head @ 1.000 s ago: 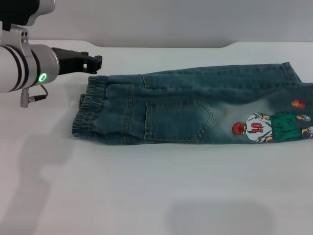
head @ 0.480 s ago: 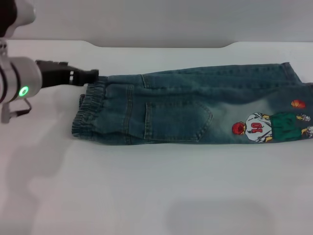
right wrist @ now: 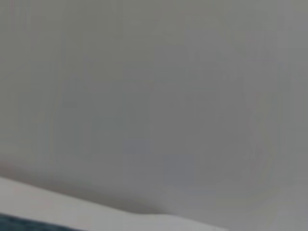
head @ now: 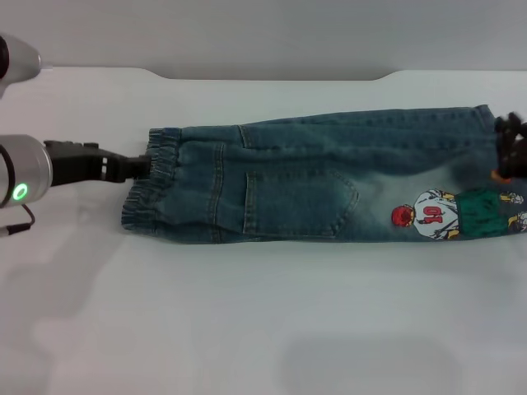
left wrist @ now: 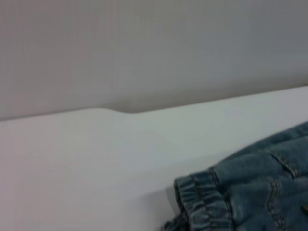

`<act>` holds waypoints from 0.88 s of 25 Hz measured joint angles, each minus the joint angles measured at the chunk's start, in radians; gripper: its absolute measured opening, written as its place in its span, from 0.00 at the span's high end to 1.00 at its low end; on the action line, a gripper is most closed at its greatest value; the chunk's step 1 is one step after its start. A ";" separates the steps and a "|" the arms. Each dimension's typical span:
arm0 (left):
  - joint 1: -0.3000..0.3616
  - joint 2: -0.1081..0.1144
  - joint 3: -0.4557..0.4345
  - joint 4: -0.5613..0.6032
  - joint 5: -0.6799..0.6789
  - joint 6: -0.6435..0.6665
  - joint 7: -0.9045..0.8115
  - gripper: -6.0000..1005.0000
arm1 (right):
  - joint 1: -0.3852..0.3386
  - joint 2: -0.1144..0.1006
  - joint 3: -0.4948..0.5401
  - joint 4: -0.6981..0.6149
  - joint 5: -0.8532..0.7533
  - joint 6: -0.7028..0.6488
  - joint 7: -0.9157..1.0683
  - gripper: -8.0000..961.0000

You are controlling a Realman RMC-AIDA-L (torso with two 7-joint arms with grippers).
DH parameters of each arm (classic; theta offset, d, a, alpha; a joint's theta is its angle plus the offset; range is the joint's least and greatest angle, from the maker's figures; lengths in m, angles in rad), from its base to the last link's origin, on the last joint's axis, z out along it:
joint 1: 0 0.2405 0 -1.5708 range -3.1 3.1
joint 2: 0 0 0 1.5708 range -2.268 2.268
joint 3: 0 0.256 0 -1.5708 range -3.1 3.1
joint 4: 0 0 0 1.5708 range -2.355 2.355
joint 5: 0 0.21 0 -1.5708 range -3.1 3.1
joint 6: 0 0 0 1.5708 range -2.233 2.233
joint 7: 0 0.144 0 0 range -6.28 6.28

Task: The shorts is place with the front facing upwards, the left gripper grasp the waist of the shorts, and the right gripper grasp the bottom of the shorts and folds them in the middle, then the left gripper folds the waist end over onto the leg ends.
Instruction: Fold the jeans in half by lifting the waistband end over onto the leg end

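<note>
The blue denim shorts (head: 313, 181) lie flat on the white table (head: 263, 321), folded lengthwise. Their elastic waist (head: 156, 177) is at the left and the leg ends (head: 486, 164), with a cartoon print (head: 449, 214), at the right. My left gripper (head: 142, 166) is well above the table, right at the waist's edge. The left wrist view shows the gathered waist (left wrist: 207, 202) close by. My right gripper (head: 510, 146) shows as a dark blur at the frame's right edge, over the leg ends. In the right wrist view only a sliver of denim (right wrist: 29, 224) appears.
A grey wall (head: 263, 33) runs behind the table's far edge (head: 272, 76). White tabletop lies in front of the shorts and to their left.
My left arm has come down and toward me, from behind the waist's far corner to its left edge. My right gripper has entered at the right over the leg ends.
</note>
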 joint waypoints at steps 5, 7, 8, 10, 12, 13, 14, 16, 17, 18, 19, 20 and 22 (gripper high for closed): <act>0.005 -0.001 0.020 0.005 0.000 -0.023 0.000 0.16 | 0.048 0.002 -0.033 -0.103 0.090 0.066 -0.070 0.99; 0.002 -0.002 0.020 0.006 0.000 -0.042 0.000 0.16 | 0.046 0.003 -0.063 -0.103 0.110 0.097 -0.101 0.99; 0.000 -0.002 0.020 0.006 -0.001 -0.051 0.000 0.16 | 0.045 0.004 -0.075 -0.102 0.114 0.110 -0.112 0.99; -0.001 -0.002 0.020 0.007 -0.001 -0.065 -0.002 0.16 | 0.046 0.005 -0.096 -0.101 0.122 0.126 -0.123 0.99; -0.001 -0.002 0.021 0.007 -0.001 -0.069 -0.005 0.16 | 0.048 0.005 -0.121 -0.101 0.140 0.133 -0.134 0.99; -0.001 -0.002 0.021 0.007 -0.001 -0.069 -0.005 0.16 | 0.049 0.006 -0.135 -0.102 0.149 0.139 -0.143 0.99; -0.001 -0.002 0.021 0.008 -0.001 -0.072 -0.008 0.16 | 0.050 0.006 -0.147 -0.104 0.157 0.149 -0.151 0.99; 0.005 -0.002 0.021 0.008 -0.001 -0.077 -0.011 0.16 | 0.054 0.005 -0.157 -0.109 0.170 0.170 -0.160 0.99; 0.005 -0.002 0.021 0.008 -0.001 -0.077 -0.011 0.16 | 0.056 0.005 -0.158 -0.112 0.181 0.175 -0.160 0.99; 0.006 -0.003 0.025 0.010 -0.001 -0.077 -0.012 0.16 | 0.059 0.005 -0.161 -0.115 0.197 0.178 -0.160 0.99; 0.006 -0.003 0.026 0.010 -0.001 -0.077 -0.012 0.16 | 0.063 0.005 -0.165 -0.117 0.214 0.182 -0.160 0.99; 0.007 -0.004 0.028 0.011 -0.001 -0.077 -0.012 0.16 | 0.067 0.005 -0.170 -0.122 0.227 0.188 -0.160 0.99; 0.007 -0.004 0.029 0.012 -0.001 -0.077 -0.013 0.15 | 0.072 0.005 -0.173 -0.129 0.233 0.205 -0.160 0.99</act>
